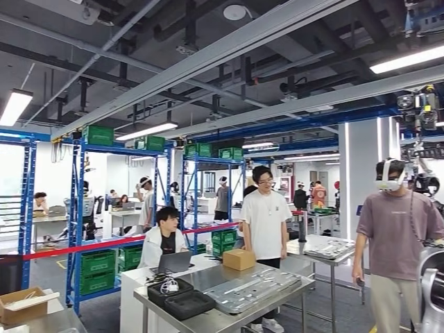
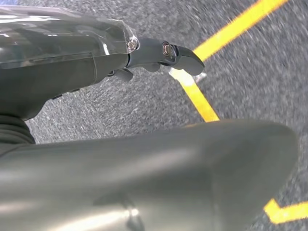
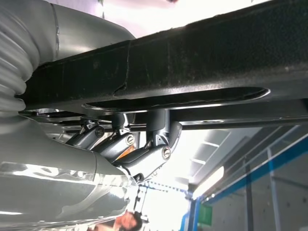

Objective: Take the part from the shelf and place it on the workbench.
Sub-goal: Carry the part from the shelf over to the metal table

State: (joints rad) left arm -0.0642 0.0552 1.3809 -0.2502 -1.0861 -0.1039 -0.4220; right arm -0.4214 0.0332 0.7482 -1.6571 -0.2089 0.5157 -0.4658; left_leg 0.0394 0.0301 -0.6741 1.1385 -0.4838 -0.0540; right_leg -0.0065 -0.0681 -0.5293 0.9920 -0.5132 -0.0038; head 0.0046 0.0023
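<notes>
While right hand [image 3: 138, 149] grips part [image 3: 203, 62], ppl [image 1: 264, 215] flank workbench [image 1: 230, 316].

From my head I count two steel workbenches [image 1: 272, 295] – two cardboard boxes [image 1: 238, 259], one laptop [image 1: 174, 262], one black case [image 1: 180, 298] – and three blue shelves [image 1: 78, 208].

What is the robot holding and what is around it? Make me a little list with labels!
right hand: its fingers curl around a flat dark part, gripping it
left hand: left hand holds nothing, hanging over grey floor with yellow lines
workbench: metal workbench ahead, with a black case, metal plates and a cardboard box on it
shelves: blue shelves with green crates behind
people: one sits at a laptop; one in a white shirt stands; one wears a headset
</notes>
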